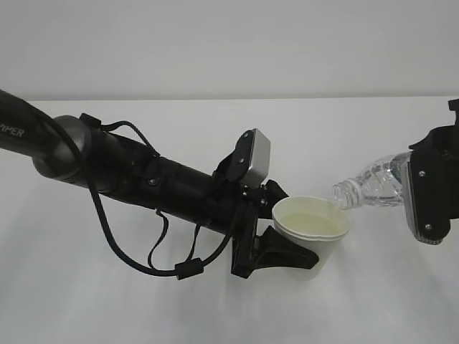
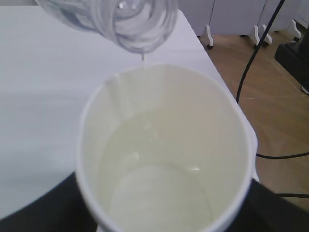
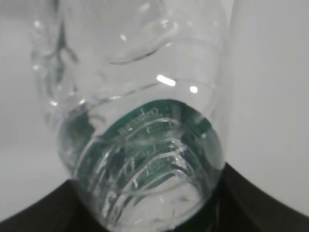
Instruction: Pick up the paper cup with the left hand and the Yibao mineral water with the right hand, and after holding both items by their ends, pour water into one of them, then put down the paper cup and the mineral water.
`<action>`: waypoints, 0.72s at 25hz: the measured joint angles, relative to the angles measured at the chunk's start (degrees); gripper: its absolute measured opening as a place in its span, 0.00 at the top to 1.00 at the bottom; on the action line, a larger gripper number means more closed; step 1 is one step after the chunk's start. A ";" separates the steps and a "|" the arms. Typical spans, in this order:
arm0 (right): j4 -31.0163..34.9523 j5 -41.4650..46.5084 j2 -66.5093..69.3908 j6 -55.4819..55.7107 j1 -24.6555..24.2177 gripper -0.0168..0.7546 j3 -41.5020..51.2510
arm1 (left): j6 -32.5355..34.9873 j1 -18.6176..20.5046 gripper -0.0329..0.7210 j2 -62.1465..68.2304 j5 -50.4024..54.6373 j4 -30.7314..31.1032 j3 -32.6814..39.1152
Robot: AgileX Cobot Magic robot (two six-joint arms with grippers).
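One paper cup [image 1: 313,228] sits upright in the left end effector [image 1: 276,247], held above the white tabletop [image 1: 373,301]. Only the left wrist view shows a thin stream [image 2: 144,72] falling from the bottle's mouth into the cup, which already holds liquid. One bottle [image 1: 369,183], gripped near its base by the right end effector [image 1: 430,190], lies almost level, its neck pointing left and slightly down over the cup's rim. The right wrist view shows its green label [image 3: 145,116].
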 joint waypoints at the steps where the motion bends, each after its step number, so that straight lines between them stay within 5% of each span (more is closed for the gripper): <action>1: 0.00 0.00 0.00 0.12 0.00 0.42 0.00 | 0.00 0.00 0.32 0.00 0.00 0.00 0.00; 18: -0.09 -0.69 0.00 2.43 0.00 0.42 0.00 | 0.00 0.00 0.32 0.00 0.00 0.00 0.00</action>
